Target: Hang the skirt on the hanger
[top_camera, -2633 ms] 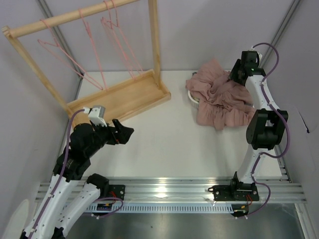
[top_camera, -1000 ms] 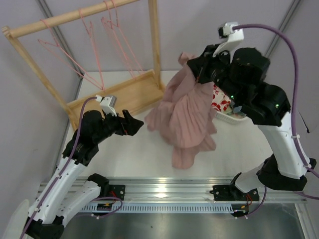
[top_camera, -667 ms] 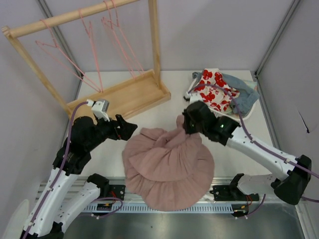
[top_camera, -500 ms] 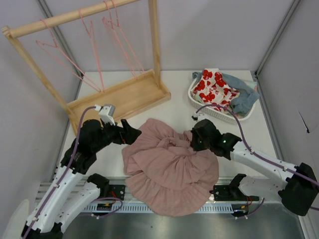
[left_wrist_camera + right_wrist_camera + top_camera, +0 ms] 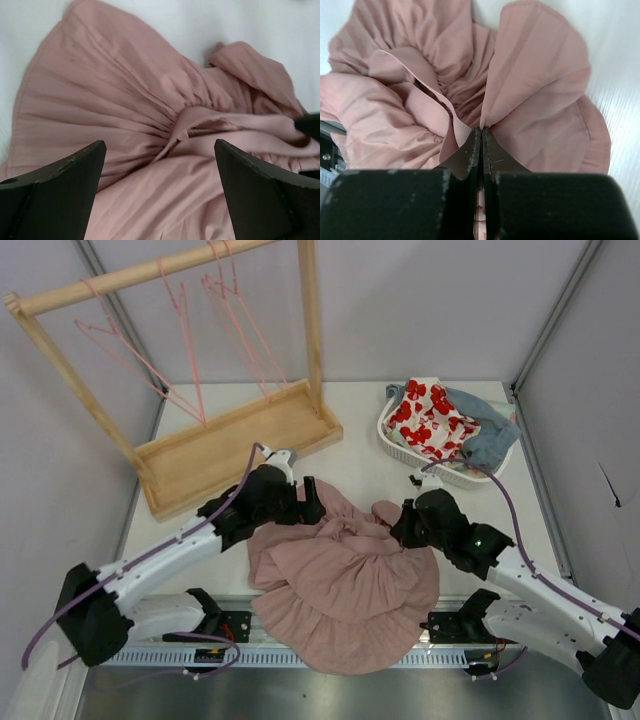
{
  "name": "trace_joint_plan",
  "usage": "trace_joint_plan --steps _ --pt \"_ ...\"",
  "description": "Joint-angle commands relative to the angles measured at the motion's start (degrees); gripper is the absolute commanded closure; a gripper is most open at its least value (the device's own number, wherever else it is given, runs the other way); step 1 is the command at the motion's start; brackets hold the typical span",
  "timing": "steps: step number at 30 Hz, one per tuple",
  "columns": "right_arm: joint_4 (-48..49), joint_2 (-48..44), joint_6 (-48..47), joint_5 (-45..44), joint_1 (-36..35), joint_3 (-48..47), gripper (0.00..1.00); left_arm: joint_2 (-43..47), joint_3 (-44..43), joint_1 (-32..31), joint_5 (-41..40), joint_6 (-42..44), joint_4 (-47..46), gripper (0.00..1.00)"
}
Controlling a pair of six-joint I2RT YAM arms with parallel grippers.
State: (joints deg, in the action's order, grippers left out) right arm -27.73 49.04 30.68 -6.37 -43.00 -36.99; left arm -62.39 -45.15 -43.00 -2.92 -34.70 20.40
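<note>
The dusty-pink pleated skirt (image 5: 340, 575) lies crumpled and spread on the table's near middle, its hem over the front rail. My right gripper (image 5: 404, 527) is at the skirt's right upper edge. In the right wrist view this gripper (image 5: 481, 137) is shut on a pinched fold of the skirt (image 5: 535, 75). My left gripper (image 5: 306, 502) hovers over the skirt's left upper part. Its fingers (image 5: 55, 192) stand wide open above the gathered waist (image 5: 190, 117), holding nothing. Several pink hangers (image 5: 192, 370) hang on the wooden rack at the back left, far from both grippers.
The wooden rack's tray base (image 5: 240, 435) stands just behind the left arm. At the back right, a white basket (image 5: 440, 472) holds a white cloth with red flowers (image 5: 425, 420) and a blue-grey garment (image 5: 485, 435). The aluminium rail (image 5: 560, 625) runs along the near edge.
The right gripper carried the skirt from the basket down to the table's near middle and spread it. The left arm swung right until its open jaws came over the skirt.
</note>
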Motion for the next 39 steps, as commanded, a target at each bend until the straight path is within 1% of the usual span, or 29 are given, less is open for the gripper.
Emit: trace_joint_plan --steps 1,2,5,6,8,11,13,14,15,19,20,22,23,25,27,28,29,30,31,32,34,36,38,39 --pt "0.21 -3.41 4.39 -0.65 0.03 1.83 1.0 -5.71 -4.07 -0.24 -3.68 -4.32 -0.72 0.05" --pt "0.3 -4.46 4.65 -1.62 0.03 2.1 1.0 -6.86 -4.16 -0.33 -3.24 -4.93 -0.98 0.08" --pt "0.3 -5.09 4.22 -2.5 0.03 2.8 1.0 -10.38 -3.9 -0.33 -0.6 -5.47 -3.17 0.1" --pt "0.13 -4.83 3.96 -3.2 0.03 2.89 1.0 -11.69 -3.64 -0.33 -0.25 -5.82 -3.96 0.13" --pt "-0.4 -4.04 3.6 -4.35 0.03 2.98 1.0 -12.23 -2.85 -0.68 1.94 -5.3 -5.63 0.18" --pt "-0.75 -1.49 3.69 -5.58 0.38 2.45 1.0 -10.22 0.84 -3.31 3.79 -2.84 -10.99 0.19" --pt "0.29 0.35 3.51 -5.06 0.46 2.36 1.0 -8.02 2.16 -6.28 2.83 -1.0 -14.14 0.18" --pt "0.91 0.88 3.25 -4.53 0.46 2.36 1.0 -7.66 3.82 -7.17 -0.65 0.32 -14.95 0.18" --pt "2.14 1.58 3.16 -4.09 0.46 2.45 1.0 -7.57 4.01 -7.79 -1.29 0.68 -15.39 0.18" --pt "3.38 2.64 2.72 -2.51 0.55 1.93 1.0 -10.2 5.24 -7.8 -1.3 1.56 -17.24 0.2" --pt "3.21 2.64 2.72 -2.59 0.55 1.66 1.0 -11.86 5.59 -7.8 -1.65 1.82 -18.2 0.23" --pt "2.86 2.38 2.55 -2.77 0.55 0.96 1.0 -13.89 5.16 -7.8 -3.58 1.21 -17.86 0.24" --pt "2.5 1.77 2.46 -2.86 0.64 0.78 1.0 -14.94 4.46 -7.8 -4.8 0.95 -17.51 0.29" --pt "1.8 0.98 2.2 -2.86 0.64 0.35 1.0 -18.72 2.0 -7.8 -7.8 1.47 -16.01 0.31" --pt "1.1 -0.34 2.02 -3.03 0.64 0.08 1.0 -22.14 -0.54 -7.8 -8.59 2.79 -15.48 0.37" --pt "0.22 -0.69 1.93 -3.47 0.64 -0.01 1.0 -23.03 -2.04 -7.8 -8.25 3.14 -15.57 0.38" --pt "-0.22 -1.04 1.93 -3.99 0.64 -0.27 1.0 -23.82 -3.01 -7.8 -7.98 3.58 -15.66 0.49" --pt "-0.75 -1.66 2.11 -4.61 0.64 -0.45 1.0 -25.05 -3.63 -7.8 -7.63 3.58 -15.83 0.56" --pt "-1.71 -1.92 1.93 -5.31 0.73 -0.71 1.0 -25.32 -4.59 -7.71 -8.41 3.5 -15.4 0.65" --pt "-2.5 -1.93 2.02 -7.06 0.82 -1.84 1.0 -25.41 -5.82 -7.71 -9.2 3.06 -14.78 0.87" --pt "-4.26 -1.84 1.67 -8.3 1.17 -3.34 1.0 -24.37 -8.97 -7.01 -10.44 2.8 -11.72 1.0" --pt "-5.23 -1.31 1.49 -10.76 1.52 -6.4 1.0 -22.61 -11.01 -6.39 -10.62 3.84 -9.43 1.0" --pt "-5.76 0.09 0.62 -12.08 3.09 -9.48 1.0 -18.92 -16.17 -6.13 -12.62 5.86 -5.3 1.0" --pt "-5.06 0.88 -0.52 -12.17 4.06 -13.42 1.0 -17.6 -17.68 -5.87 -13.42 6.65 -4.16 1.0"
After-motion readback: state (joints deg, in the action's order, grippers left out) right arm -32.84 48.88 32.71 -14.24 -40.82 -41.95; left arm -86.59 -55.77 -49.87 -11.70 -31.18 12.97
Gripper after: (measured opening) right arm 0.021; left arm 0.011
